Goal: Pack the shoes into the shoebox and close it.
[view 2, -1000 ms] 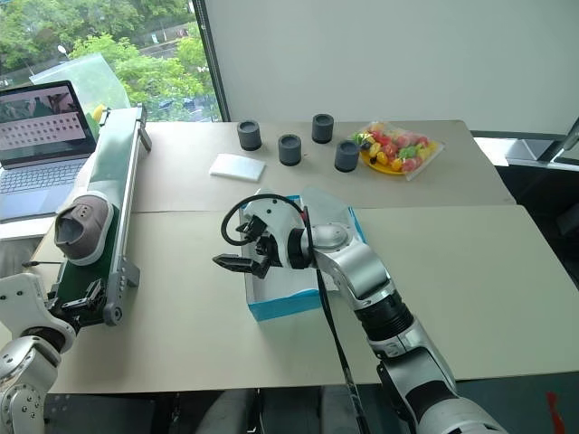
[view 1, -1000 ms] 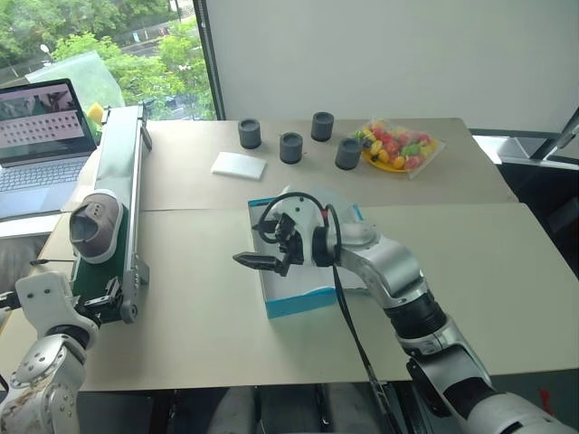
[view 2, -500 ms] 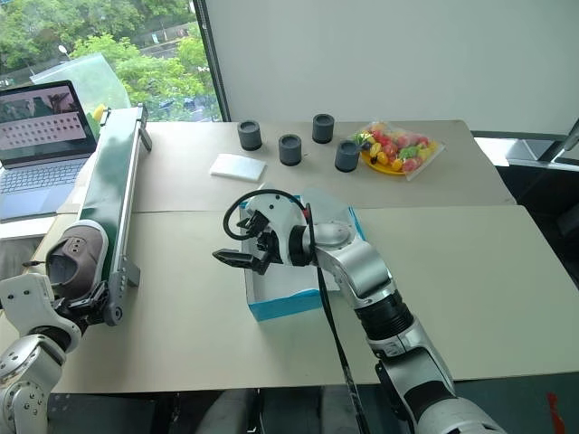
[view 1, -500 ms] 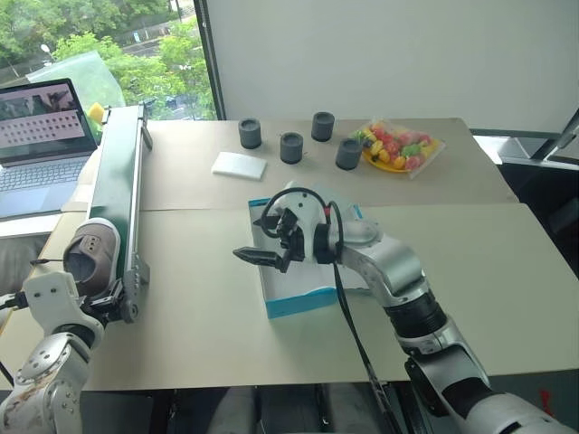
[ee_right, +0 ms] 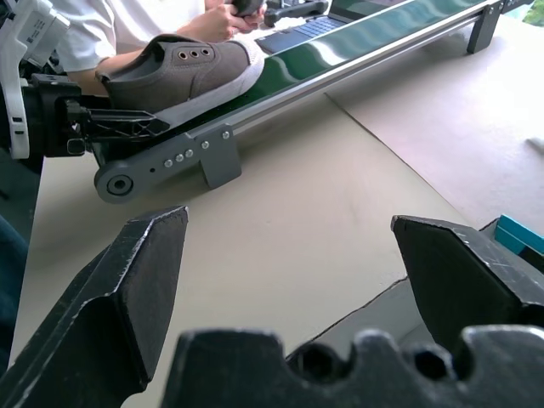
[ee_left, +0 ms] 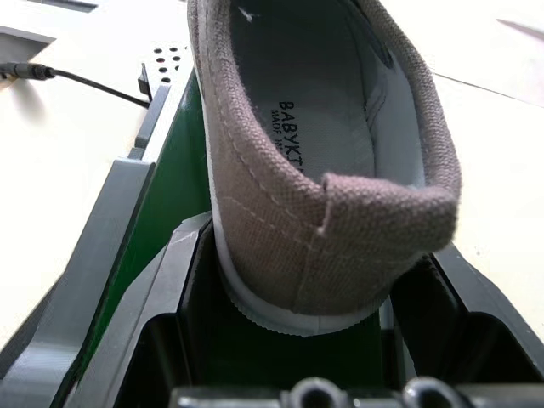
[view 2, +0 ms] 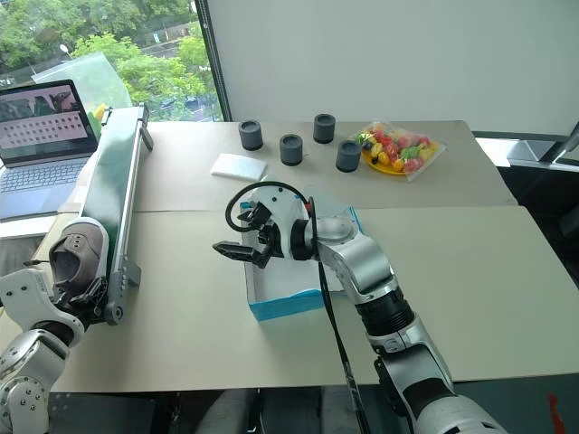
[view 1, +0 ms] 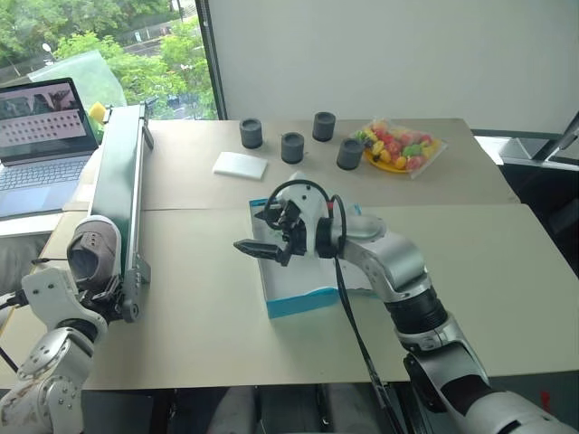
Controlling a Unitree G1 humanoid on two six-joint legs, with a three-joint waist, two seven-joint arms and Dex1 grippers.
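I see the shoebox [view 1: 303, 285] open at frame centre, my right gripper [view 1: 264, 246] spread wide and empty over its near-left corner. At lower left the shoe [view 1: 90, 253] sits on the conveyor [view 1: 118, 181], heel between my left gripper [ee_left: 306, 297] fingers, which are closing around it. It looks light, soft canvas; I'd pinch the stiffer heel.

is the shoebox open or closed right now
Open: the shoebox shows its white interior from above, with no lid over it; the right claw hovers at its left edge.
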